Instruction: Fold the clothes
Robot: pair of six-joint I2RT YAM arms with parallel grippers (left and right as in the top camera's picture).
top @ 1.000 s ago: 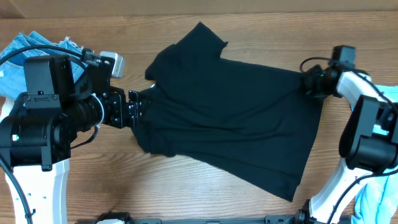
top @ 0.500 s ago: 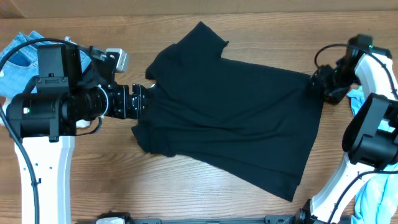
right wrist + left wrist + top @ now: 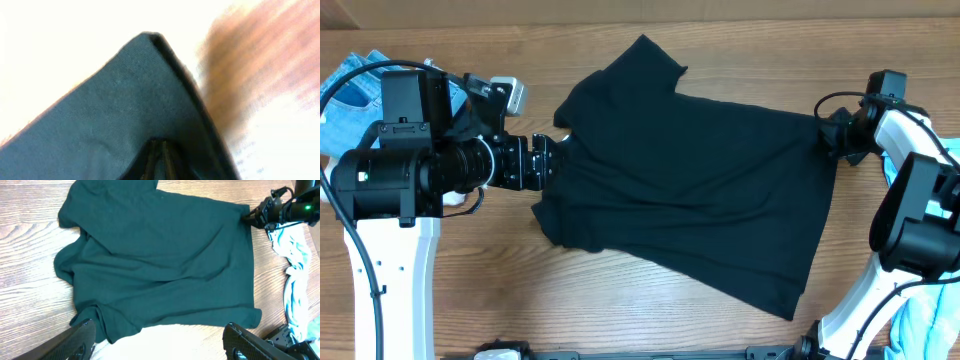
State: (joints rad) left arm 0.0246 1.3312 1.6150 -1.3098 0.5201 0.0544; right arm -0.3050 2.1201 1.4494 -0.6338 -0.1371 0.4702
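- One black T-shirt [image 3: 690,180] lies spread flat on the wooden table [image 3: 620,310]. It sits near the middle, skewed, with one sleeve pointing to the far edge.
- Only one of the two grippers is at the shirt, the right one.
- The left gripper [image 3: 548,160] is held high above the table. Its two fingers [image 3: 82,336] are spread wide and grasp nothing. They do not touch the cloth.
- The right gripper [image 3: 828,135] is at the shirt's far right corner. Its jaws are clenched on the fabric there, and the wrist view shows the dark cloth running into the closed tips.
- One blue denim piece [image 3: 355,85] lies at the table's left end, partly behind the left arm.
- One pale cloth [image 3: 296,267] lies at the right end, apart from the shirt.
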